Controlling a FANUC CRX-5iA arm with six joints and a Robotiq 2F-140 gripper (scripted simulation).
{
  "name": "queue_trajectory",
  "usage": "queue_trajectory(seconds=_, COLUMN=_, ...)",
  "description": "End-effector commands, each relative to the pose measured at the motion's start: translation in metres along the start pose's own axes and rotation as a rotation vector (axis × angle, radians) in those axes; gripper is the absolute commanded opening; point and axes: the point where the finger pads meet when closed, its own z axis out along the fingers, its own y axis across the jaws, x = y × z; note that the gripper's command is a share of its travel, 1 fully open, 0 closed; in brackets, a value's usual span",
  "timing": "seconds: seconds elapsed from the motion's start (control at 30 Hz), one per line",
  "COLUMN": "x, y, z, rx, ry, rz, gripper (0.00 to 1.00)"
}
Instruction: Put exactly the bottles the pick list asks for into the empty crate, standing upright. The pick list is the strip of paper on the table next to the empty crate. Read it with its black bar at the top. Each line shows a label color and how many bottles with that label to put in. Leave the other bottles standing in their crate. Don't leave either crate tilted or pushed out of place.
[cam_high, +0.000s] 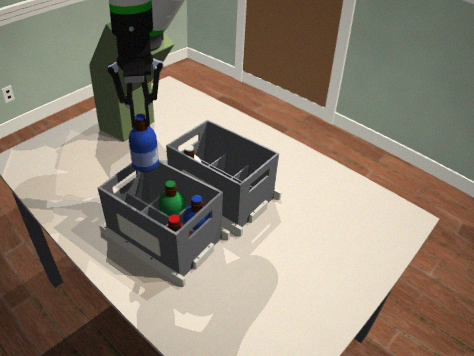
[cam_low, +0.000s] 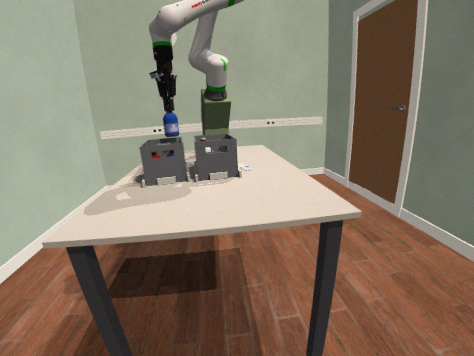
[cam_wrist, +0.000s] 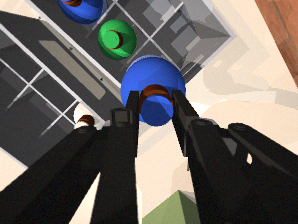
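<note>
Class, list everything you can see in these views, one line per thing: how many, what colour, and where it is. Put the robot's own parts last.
Table: one, cream top with dark legs, middle of the room.
Crates: two, grey, side by side on the table; source crate nearer the top camera, second crate beside it.
Blue bottle: one, held upright above the source crate.
Bottles in the source crate: three; green, blue, red-capped.
Bottle in the second crate: one, pale with a brown neck, far corner compartment.
Door: one, brown, side wall.
Pedestal: one, green, under the arm.
Arm: one, white with green rings.
Tool: one, black, closed on the blue bottle's neck.
</note>
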Motion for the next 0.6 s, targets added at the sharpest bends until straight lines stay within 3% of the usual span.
queue_trajectory(seconds=0.0, x=0.000, y=0.000, z=-0.001, rx=-0.001, ry=0.001, rz=0.000, gripper=0.10)
queue_trajectory(seconds=0.57, x=-0.003, y=-0.023, z=-0.001, rx=-0.001, ry=0.001, rz=0.000, gripper=0.10)
